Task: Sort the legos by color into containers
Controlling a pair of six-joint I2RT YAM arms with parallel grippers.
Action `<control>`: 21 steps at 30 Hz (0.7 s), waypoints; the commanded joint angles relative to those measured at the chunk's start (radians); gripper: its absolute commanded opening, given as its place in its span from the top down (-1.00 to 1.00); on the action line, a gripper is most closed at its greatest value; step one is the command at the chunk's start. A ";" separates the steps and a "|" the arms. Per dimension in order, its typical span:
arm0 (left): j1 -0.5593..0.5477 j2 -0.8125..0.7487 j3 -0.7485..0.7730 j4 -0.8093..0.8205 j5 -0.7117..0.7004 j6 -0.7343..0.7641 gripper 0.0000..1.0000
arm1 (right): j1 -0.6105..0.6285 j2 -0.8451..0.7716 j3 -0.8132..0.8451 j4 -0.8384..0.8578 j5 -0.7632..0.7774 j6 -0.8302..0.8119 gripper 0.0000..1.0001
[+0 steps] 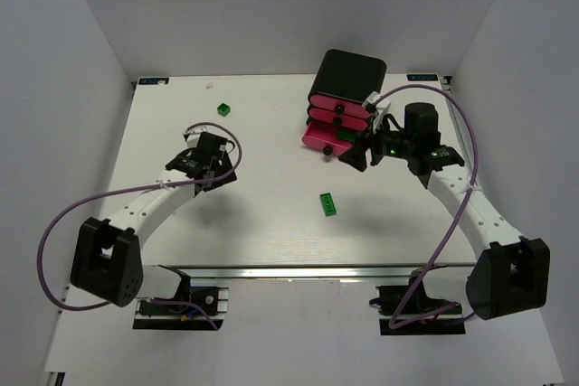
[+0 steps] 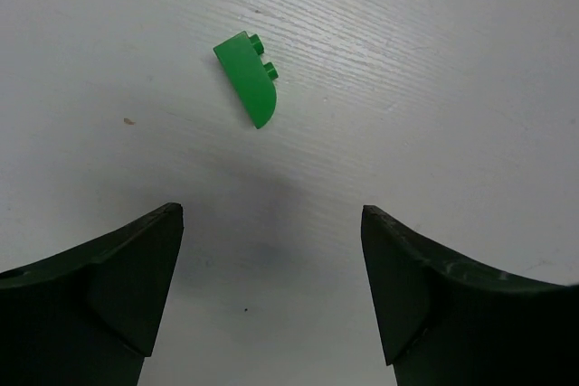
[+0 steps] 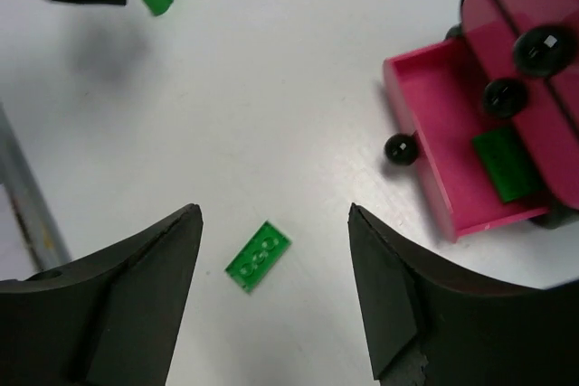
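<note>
A glossy black cabinet (image 1: pixel 351 71) with three pink drawers stands at the back right. Its bottom drawer (image 1: pixel 318 140) is pulled open and holds a dark green flat lego (image 3: pixel 503 163). A second green flat lego (image 1: pixel 328 204) lies on the table and shows between my right fingers in the right wrist view (image 3: pixel 259 256). A green rounded lego (image 1: pixel 223 108) lies at the back left and shows in the left wrist view (image 2: pixel 247 79). My left gripper (image 2: pixel 271 268) is open and empty, short of the rounded lego. My right gripper (image 3: pixel 273 232) is open and empty beside the open drawer (image 3: pixel 425 137).
Thin purple cables (image 1: pixel 63 214) loop from both arms. A metal rail (image 1: pixel 335 272) runs along the near table edge. White walls enclose the table on three sides. The open drawer's black knob (image 3: pixel 401 149) sticks out toward the front of the table.
</note>
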 commanded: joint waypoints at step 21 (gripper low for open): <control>0.247 0.397 0.218 0.072 0.248 -0.047 -0.26 | -0.157 -0.081 -0.032 -0.048 -0.308 0.023 -0.14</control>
